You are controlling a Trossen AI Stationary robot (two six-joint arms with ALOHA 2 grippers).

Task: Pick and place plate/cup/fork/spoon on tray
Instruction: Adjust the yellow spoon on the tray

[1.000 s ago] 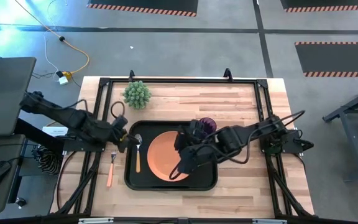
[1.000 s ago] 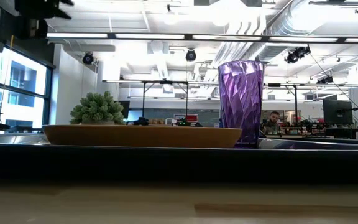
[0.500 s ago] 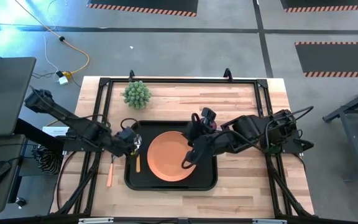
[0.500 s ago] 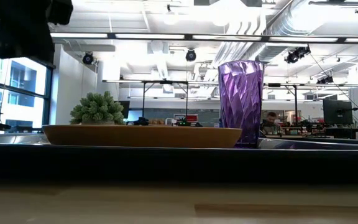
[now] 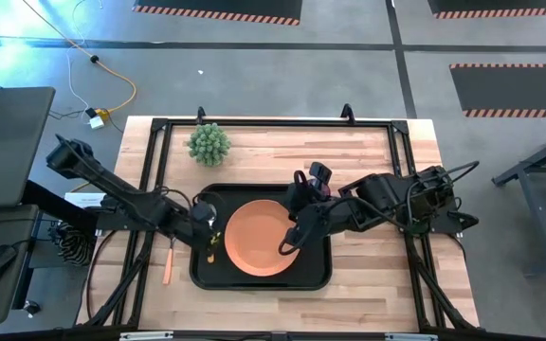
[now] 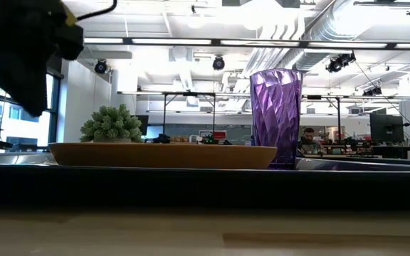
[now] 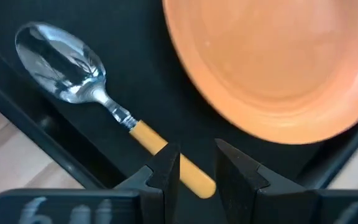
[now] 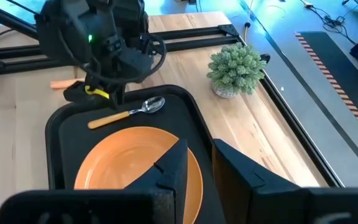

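Spoon (image 7: 104,106) just beyond left tool (image 7: 196,163)

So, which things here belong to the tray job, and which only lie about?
Job: tray, plate, cup, spoon, fork.
Lying about: green spiky plant, white label.

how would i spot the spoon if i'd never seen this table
Find the black tray in the middle of the wooden table, with the orange plate on it. The spoon lies inside the tray beside the plate, under the left gripper. Its oval silver bowl marks it.
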